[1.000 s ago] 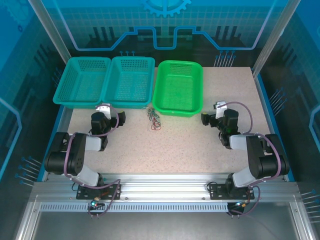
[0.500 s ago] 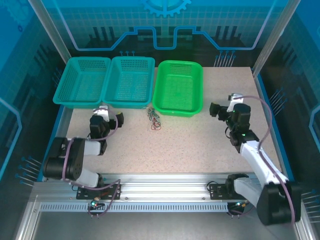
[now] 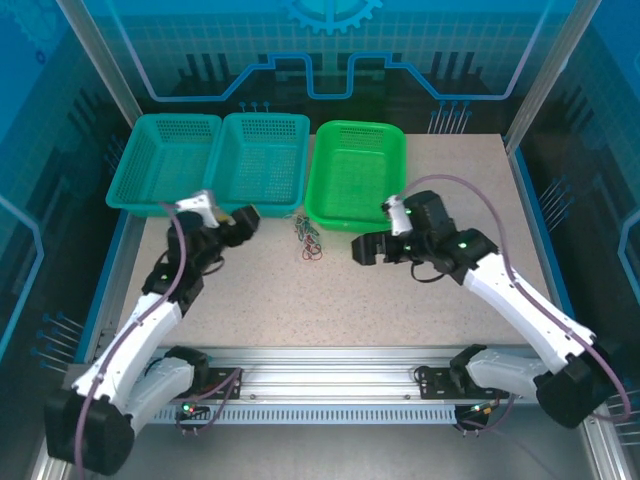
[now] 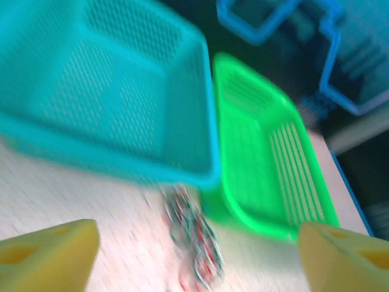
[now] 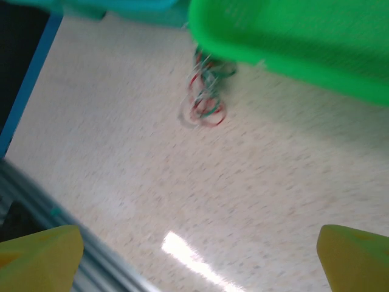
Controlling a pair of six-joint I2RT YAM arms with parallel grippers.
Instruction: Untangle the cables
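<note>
The cables (image 3: 308, 238) lay in a small red, white and dark green tangle on the table (image 3: 400, 300). They sat just off the near rims where the middle teal basket (image 3: 262, 205) met the green basket (image 3: 357, 218). The left gripper (image 3: 243, 218) hung just left of the tangle, close by the teal basket's near edge, its jaws spread wide. The right gripper (image 3: 365, 250) hung near the tangle's right, below the green basket's near rim, jaws likewise wide apart. The tangle touched neither gripper. Bare tabletop stretched from it toward the near rail (image 3: 330, 355), while the baskets walled off the far side. In the blurred left wrist view, the cables lay ahead between the yellow fingertips (image 4: 48, 255)
</note>
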